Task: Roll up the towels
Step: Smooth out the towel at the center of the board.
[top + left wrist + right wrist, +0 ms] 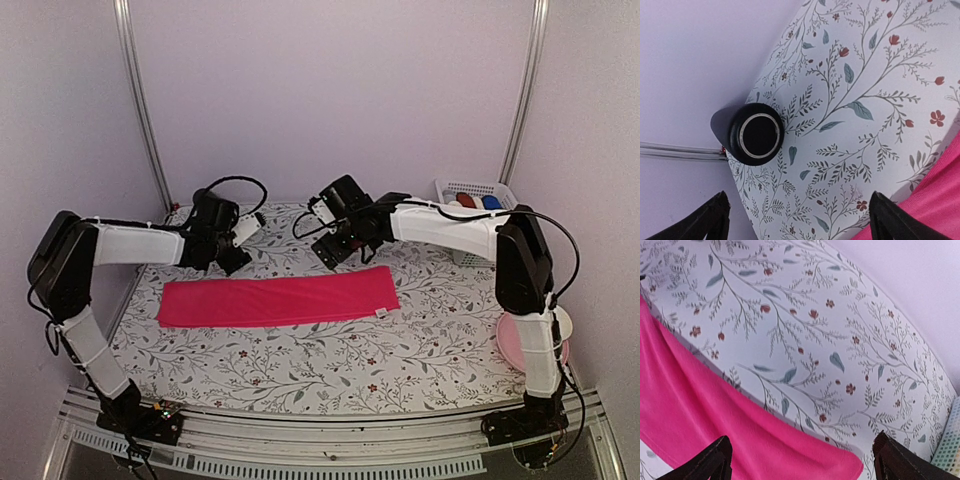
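Note:
A hot pink towel [278, 300] lies flat as a long strip across the middle of the floral table. Its far right corner shows in the right wrist view [715, 425] and its edge in the left wrist view [935, 200]. My left gripper [232, 260] is open and empty, above the table just beyond the towel's far left end. My right gripper [335, 252] is open and empty, hovering just beyond the towel's far edge, right of its middle. Red and blue rolled towels [478, 201] lie in a white basket [478, 190] at the back right.
A black cylinder [756, 133] lies on its side at the table's far left corner by the wall. A pink plate [512, 342] sits at the right edge behind the right arm. The white basket's corner shows in the right wrist view [950, 445].

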Available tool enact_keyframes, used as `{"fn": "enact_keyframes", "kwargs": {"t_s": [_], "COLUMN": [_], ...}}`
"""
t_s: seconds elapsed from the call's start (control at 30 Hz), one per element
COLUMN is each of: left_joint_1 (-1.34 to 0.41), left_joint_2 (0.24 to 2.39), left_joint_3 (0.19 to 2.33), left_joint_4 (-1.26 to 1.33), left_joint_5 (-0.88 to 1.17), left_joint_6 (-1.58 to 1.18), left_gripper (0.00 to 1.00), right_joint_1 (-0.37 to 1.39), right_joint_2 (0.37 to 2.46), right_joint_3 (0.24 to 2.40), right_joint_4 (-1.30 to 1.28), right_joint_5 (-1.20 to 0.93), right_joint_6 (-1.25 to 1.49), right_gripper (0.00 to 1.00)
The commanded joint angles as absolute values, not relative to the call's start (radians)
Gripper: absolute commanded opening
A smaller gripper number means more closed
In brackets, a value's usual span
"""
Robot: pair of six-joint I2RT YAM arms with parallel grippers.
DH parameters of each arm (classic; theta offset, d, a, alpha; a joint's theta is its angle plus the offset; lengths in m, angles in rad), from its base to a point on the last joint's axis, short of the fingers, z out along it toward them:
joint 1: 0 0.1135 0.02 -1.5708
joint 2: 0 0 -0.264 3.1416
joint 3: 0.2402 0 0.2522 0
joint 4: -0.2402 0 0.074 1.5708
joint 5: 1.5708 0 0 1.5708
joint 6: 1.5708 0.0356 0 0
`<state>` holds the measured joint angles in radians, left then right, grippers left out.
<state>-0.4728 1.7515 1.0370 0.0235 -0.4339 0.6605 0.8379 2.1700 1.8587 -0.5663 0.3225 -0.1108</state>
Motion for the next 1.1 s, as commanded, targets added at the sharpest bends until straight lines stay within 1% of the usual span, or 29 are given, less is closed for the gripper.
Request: {"fn": "enact_keyframes", "kwargs": {"t_s": [0.0, 0.17, 0.3, 0.43, 0.63, 0.8, 0.9, 1.07], "left_joint_1": [-0.468, -0.468, -0.469, -0.470, -0.469, -0.469, -0.469, -0.470], "left_joint_2": [1.643, 1.528, 1.521, 1.537, 1.596, 1.577, 1.561, 1.567], "left_joint_3": [0.971, 0.807, 0.724, 0.667, 0.652, 0.651, 0.649, 0.649], "left_joint_4": [-0.025, -0.033, -0.043, -0.036, -0.062, -0.108, -0.138, -0.154], "left_joint_5": [-0.351, -0.229, -0.219, -0.228, -0.272, -0.248, -0.232, -0.230], "left_joint_6": [0.653, 0.656, 0.652, 0.656, 0.672, 0.672, 0.673, 0.682], "left_gripper": [0.97, 0.97, 0.95, 0.94, 0.91, 0.94, 0.97, 0.97], "right_joint_1": [0.851, 0.869, 0.879, 0.879, 0.880, 0.869, 0.851, 0.837], "right_joint_2": [2.303, 2.450, 2.531, 2.563, 2.580, 2.599, 2.593, 2.583], "right_joint_3": [1.965, 2.051, 2.106, 2.116, 2.106, 2.102, 2.080, 2.085], "right_joint_4": [-0.496, -0.406, -0.376, -0.366, -0.383, -0.423, -0.427, -0.402], "right_joint_5": [0.284, 0.248, 0.238, 0.281, 0.370, 0.497, 0.519, 0.479], "right_joint_6": [-0.098, -0.100, -0.078, -0.056, -0.060, -0.076, -0.074, -0.120], "right_gripper": [0.99, 0.99, 0.99, 0.99, 0.99, 0.99, 0.99, 0.99]}}
